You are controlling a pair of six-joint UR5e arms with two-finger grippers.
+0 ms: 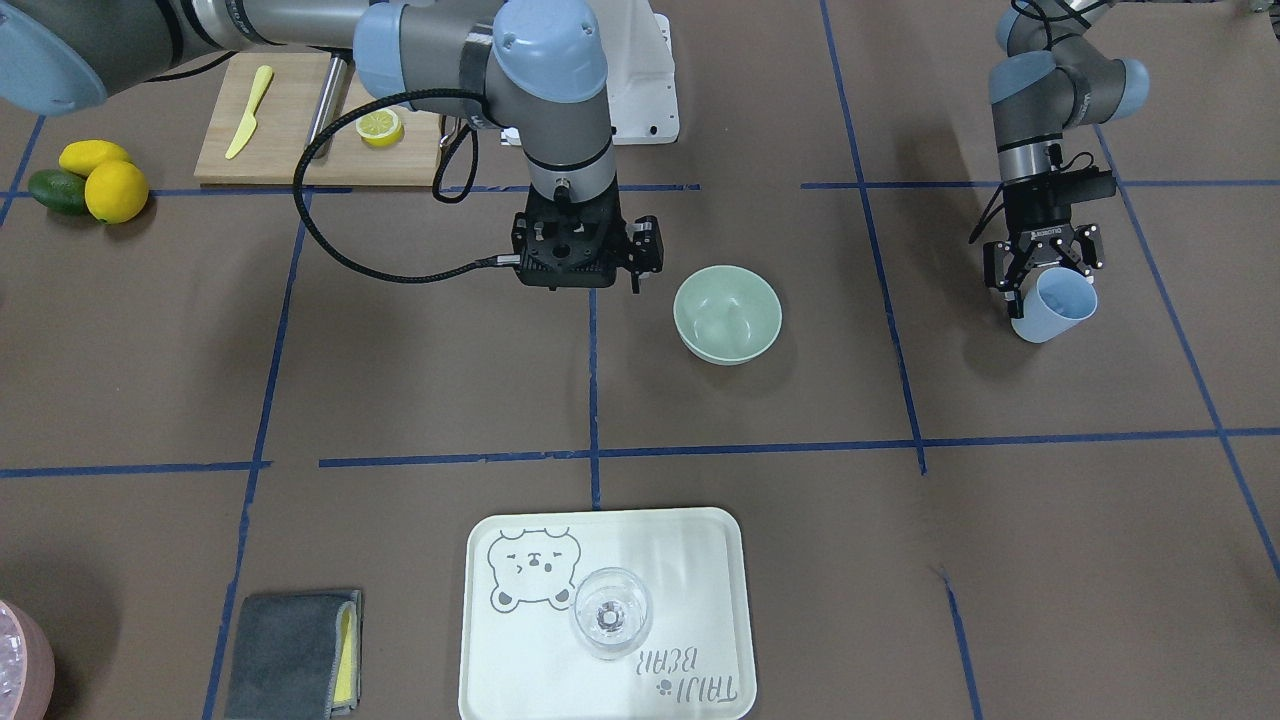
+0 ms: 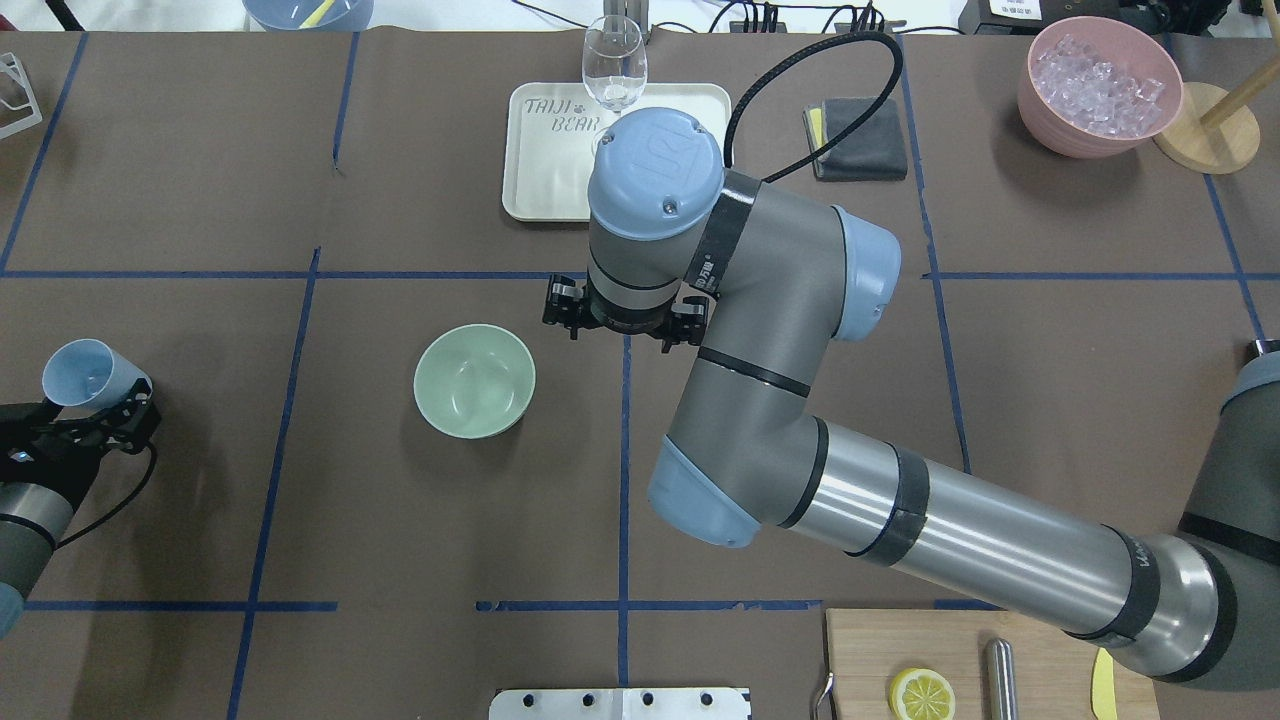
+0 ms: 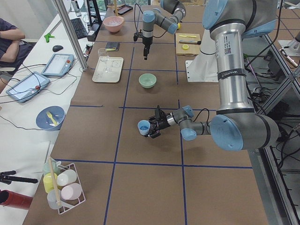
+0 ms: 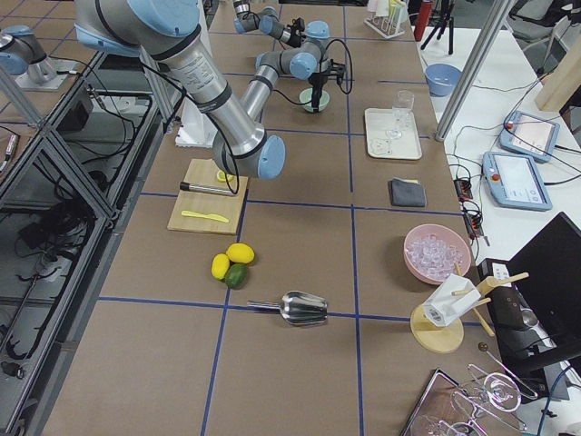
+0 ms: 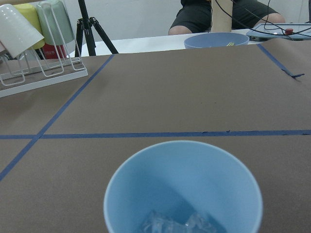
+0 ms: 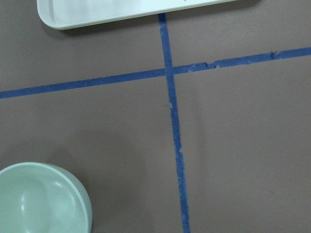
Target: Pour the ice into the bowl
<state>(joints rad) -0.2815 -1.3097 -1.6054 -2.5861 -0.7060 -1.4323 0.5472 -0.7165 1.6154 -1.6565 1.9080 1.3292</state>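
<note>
Left pincer closing on the blue cup of ice, bowl well apart from it. Needs carrying over, then tipping.

Blue cup at bottom, ice inside; mug rack upper left

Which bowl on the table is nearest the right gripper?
The pale green bowl, just beside the right gripper; the pink bowl of clear pieces sits in a far corner.

Pale sage-green bowl, light blue cup (clear ice inside), brown counter gridded with blue tape.
</note>
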